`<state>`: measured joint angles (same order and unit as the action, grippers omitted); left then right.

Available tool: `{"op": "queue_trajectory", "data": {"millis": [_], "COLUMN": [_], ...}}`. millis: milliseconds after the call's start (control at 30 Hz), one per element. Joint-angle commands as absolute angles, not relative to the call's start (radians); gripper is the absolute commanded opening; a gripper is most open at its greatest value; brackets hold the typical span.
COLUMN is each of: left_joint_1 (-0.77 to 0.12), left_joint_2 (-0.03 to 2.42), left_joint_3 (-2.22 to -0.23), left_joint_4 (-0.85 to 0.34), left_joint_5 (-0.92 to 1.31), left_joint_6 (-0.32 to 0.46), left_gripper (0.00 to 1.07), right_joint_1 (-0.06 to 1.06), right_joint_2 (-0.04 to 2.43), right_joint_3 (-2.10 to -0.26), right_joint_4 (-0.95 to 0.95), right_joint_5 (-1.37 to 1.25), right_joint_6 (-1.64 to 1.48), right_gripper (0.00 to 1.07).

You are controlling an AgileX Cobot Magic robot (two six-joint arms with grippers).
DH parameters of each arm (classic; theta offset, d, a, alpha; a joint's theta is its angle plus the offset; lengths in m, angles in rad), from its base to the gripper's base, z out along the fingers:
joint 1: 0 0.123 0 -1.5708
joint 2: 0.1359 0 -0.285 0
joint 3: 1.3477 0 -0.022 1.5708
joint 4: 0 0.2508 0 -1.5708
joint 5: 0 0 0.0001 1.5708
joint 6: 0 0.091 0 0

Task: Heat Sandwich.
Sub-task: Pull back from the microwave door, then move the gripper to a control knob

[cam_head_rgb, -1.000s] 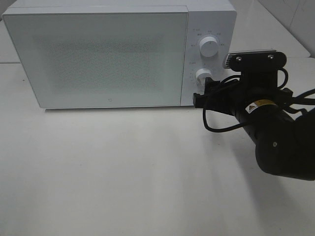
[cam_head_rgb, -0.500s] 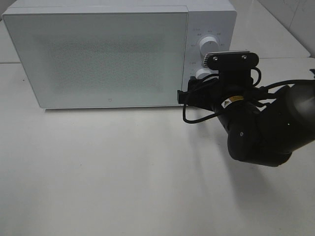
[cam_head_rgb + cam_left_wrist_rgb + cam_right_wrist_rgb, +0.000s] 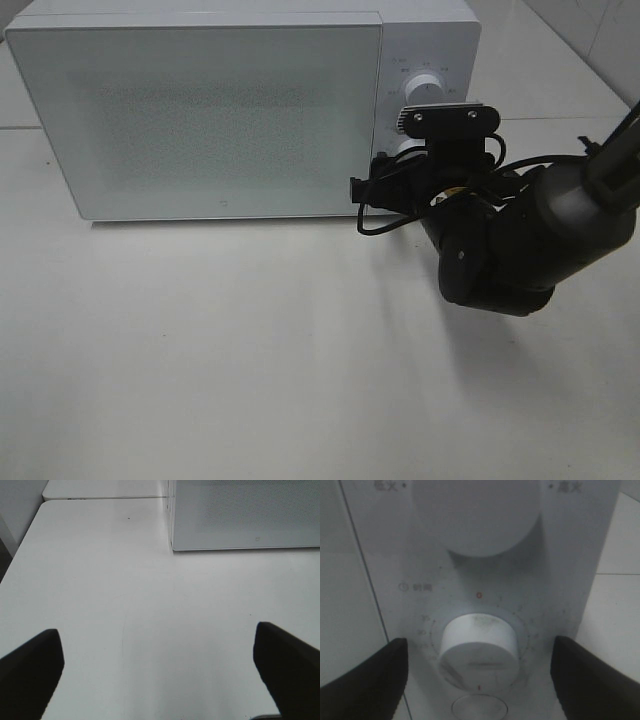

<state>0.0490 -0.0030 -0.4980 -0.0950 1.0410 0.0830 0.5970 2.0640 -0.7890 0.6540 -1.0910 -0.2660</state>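
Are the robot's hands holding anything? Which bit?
Nothing is held. The right gripper is open, its tips either side of the lower round white dial of the white microwave, not closed on it. The left gripper hangs open above the white table.

White box-shaped microwave oven (image 3: 200,110), upright, door shut, speckled grey window across its front. Two round white dials on the side panel: lower dial (image 3: 479,647) straight ahead of the right gripper (image 3: 480,677), framed between its spread fingers, untouched; upper dial (image 3: 427,88) directly above.
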Motion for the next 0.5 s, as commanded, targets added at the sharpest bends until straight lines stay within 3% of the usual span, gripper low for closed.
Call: {"op": "queue_trajectory", "data": {"millis": [33, 500], "left_joint_1": [0.05, 0.05], "left_joint_2": [-0.03, -0.03], "left_joint_3": [-0.495, -0.495], "left_joint_4": [-0.095, -0.095], "left_joint_5": [1.038, 1.038], "left_joint_6": [0.075, 0.075], "left_gripper": [0.98, 0.98], "right_joint_1": [0.592, 0.592], "right_joint_2": [2.067, 2.06], "right_joint_3": [-0.804, -0.803], "right_joint_4": [0.637, 0.64], "right_joint_5": [-1.088, -1.091], "right_joint_6": [-0.283, -0.288], "right_gripper": [0.75, 0.75]}}
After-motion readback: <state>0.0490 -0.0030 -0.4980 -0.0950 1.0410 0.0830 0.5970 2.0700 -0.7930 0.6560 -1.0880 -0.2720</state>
